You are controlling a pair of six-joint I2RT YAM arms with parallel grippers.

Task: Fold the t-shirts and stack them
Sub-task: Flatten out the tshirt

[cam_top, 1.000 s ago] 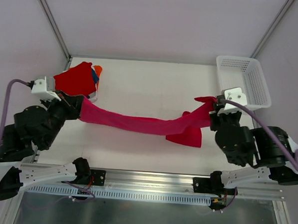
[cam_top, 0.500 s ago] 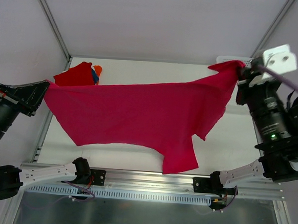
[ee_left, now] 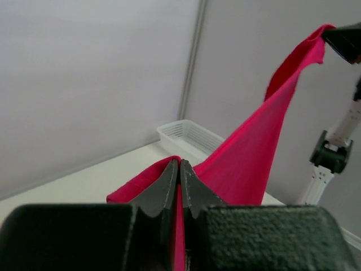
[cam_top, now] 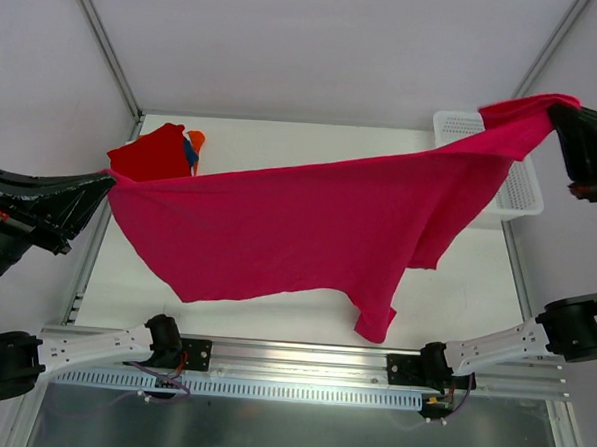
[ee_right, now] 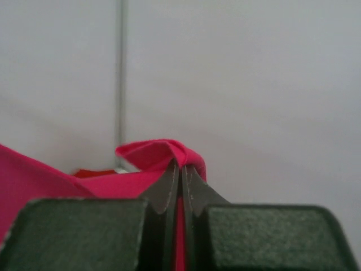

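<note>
Two pinches on one magenta-pink t-shirt point(cam_top: 298, 229), seen from above: left gripper point(cam_top: 107, 180) clenched on the corner at the left, right gripper point(cam_top: 563, 115) clenched on a bunched corner high at the right. Held up off the white table point(cam_top: 282, 148), stretched between the arms as a sagging sheet, lower edge hanging toward the near rail point(cam_top: 302, 356), one flap dangling lowest right of centre. Clearly shown only from above: red t-shirt point(cam_top: 147, 155) lying at the table's far-left corner, with slivers of orange t-shirt point(cam_top: 196, 138) and blue t-shirt point(cam_top: 190, 156) peeking out at its right edge. White mesh basket point(cam_top: 526, 190) at the far-right corner, partly covered by the raised cloth. From the left wrist: black fingers point(ee_left: 164, 189) pressed together on pink cloth, the sheet rising away to the right gripper at top right, basket beyond on the table. From the right wrist: fingers point(ee_right: 163, 192) likewise shut on a pink fold, blank wall point(ee_right: 254, 84) behind; small red patch at lower left, possibly the red t-shirt, too blurred to tell.
</note>
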